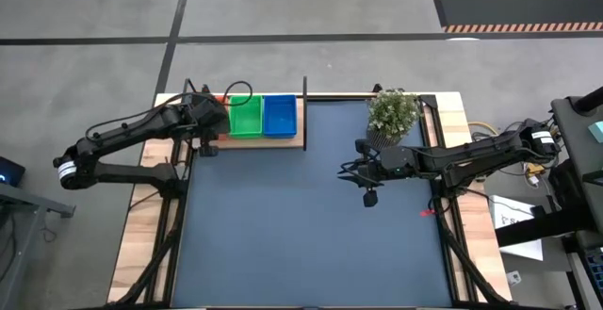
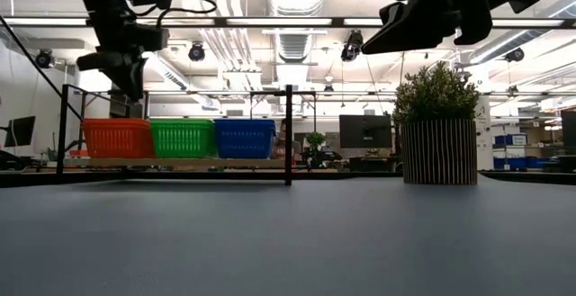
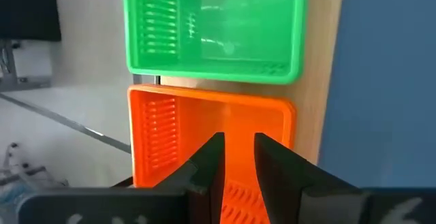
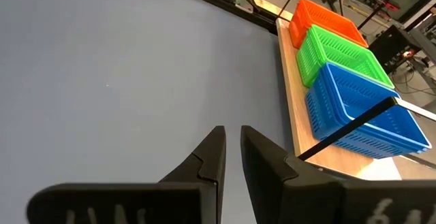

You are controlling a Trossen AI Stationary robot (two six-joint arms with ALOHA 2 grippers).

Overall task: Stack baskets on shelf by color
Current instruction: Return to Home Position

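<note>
Three baskets stand side by side on the light wooden shelf (image 1: 254,142) at the far left of the mat: red-orange (image 2: 117,139), green (image 1: 246,117) and blue (image 1: 279,115). The shelf's black post (image 2: 288,134) stands at the blue end. My left gripper (image 3: 238,149) hovers over the red-orange basket (image 3: 211,122), fingers a little apart, empty and clear of it in the low view (image 2: 126,85). My right gripper (image 4: 233,139) is shut and empty, above the mat (image 1: 301,225) near the plant, pointing toward the shelf.
A potted plant (image 1: 393,114) in a ribbed pot stands at the mat's far right corner, just behind my right gripper (image 1: 349,171). The dark blue-grey mat covers most of the table. Cables and gear lie beyond the table's right edge.
</note>
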